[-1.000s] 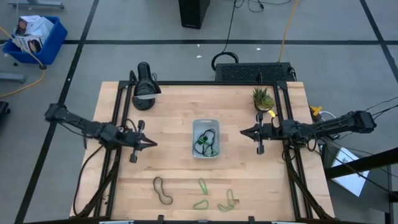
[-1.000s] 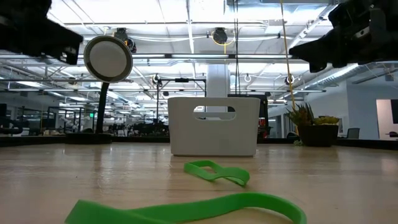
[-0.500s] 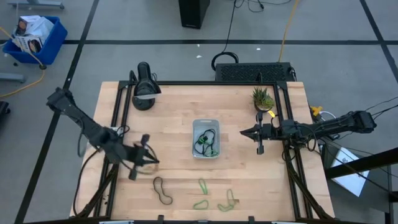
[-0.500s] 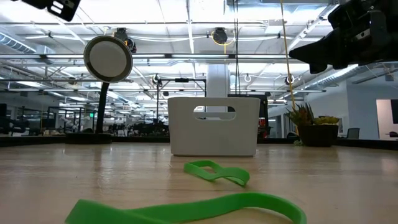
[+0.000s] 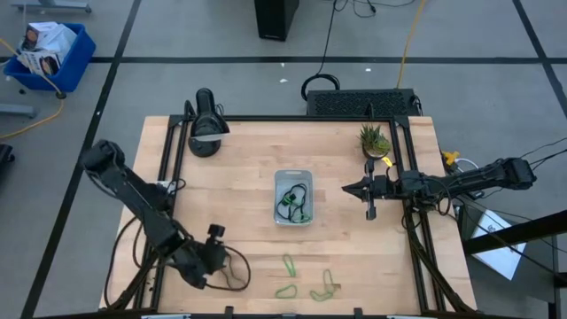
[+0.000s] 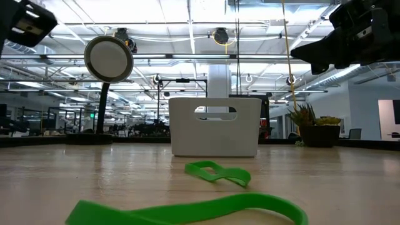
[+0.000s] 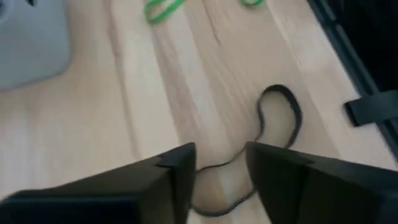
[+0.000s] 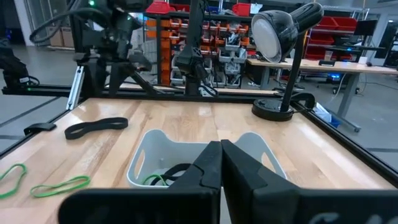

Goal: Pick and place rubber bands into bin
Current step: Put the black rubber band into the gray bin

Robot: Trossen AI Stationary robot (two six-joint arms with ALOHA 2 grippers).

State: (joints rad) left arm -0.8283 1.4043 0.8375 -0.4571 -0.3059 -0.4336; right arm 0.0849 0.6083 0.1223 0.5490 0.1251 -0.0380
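High view: left gripper (image 5: 215, 262) low at the table's 7 o'clock corner, over the dark band (image 5: 236, 276); bin (image 5: 293, 197) at centre; right gripper (image 5: 353, 189) waits at bin's 3 o'clock; left wrist view: fingers (image 7: 180, 167) spread, dark band (image 7: 278, 127) lying between and beyond them; right wrist view: fingers (image 8: 211, 163) pressed together.

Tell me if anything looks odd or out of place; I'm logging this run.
Nothing stands out. The bin sits upright mid-table with bands inside, green rubber bands lie flat near the front edge, and the left claw is open over the dark rubber band. The right claw waits shut beside the bin.
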